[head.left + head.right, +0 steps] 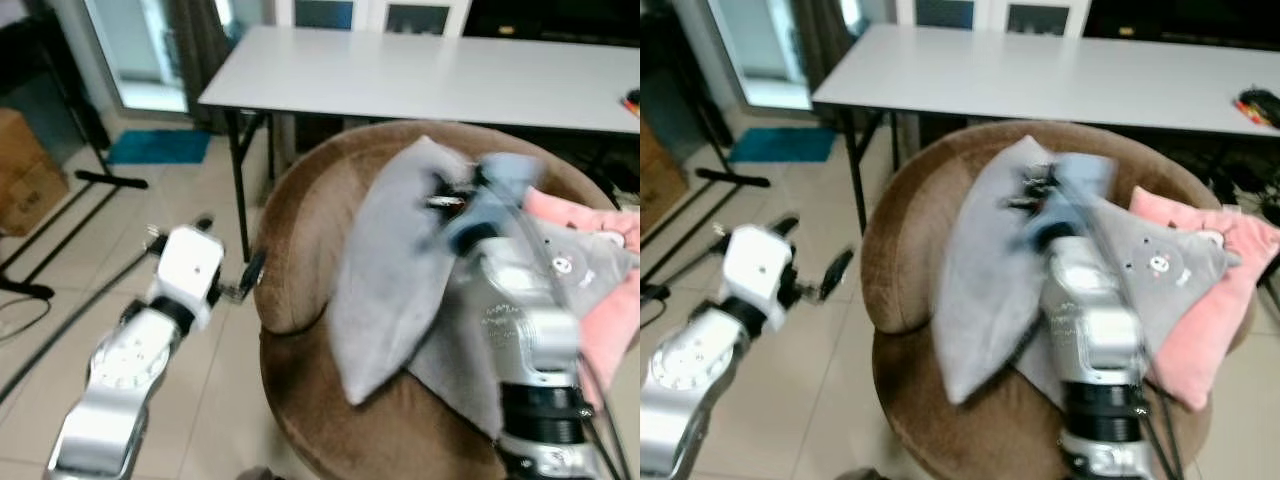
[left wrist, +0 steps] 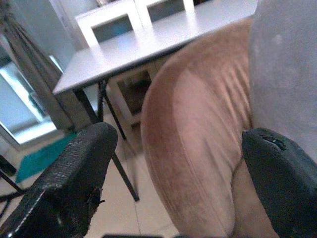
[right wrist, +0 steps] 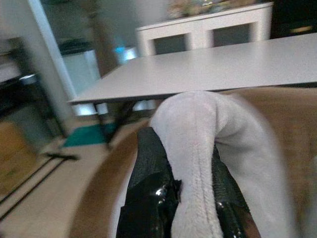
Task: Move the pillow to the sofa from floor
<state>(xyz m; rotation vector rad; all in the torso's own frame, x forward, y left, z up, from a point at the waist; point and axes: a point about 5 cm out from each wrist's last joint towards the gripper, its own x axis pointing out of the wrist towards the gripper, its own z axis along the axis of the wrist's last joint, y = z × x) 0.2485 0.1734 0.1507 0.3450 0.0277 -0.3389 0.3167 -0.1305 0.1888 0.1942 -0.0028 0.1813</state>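
Tiled room, long white counter behind a round brown sofa.
Right gripper, jaws clenched on the grey pillow's corner, pillow seemingly resting on the seat; left gripper beside the armrest, jaws released.

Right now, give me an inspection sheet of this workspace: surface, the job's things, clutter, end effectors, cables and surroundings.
Surface: round brown sofa chair, with a pale tiled floor around it.
Job's things: grey pillow lies tilted on the seat, leaning against the backrest, its top edge pinched by the right end effector.
Clutter: pink cushion and a grey bear-face cushion on the robot's right side of the seat.
End effectors: right end effector shut on the grey pillow; left end effector open, beside the chair's outer edge, holding nothing.
Cables: dark cables on the floor at left.
Surroundings: white table behind the chair, cardboard box and teal mat at left.
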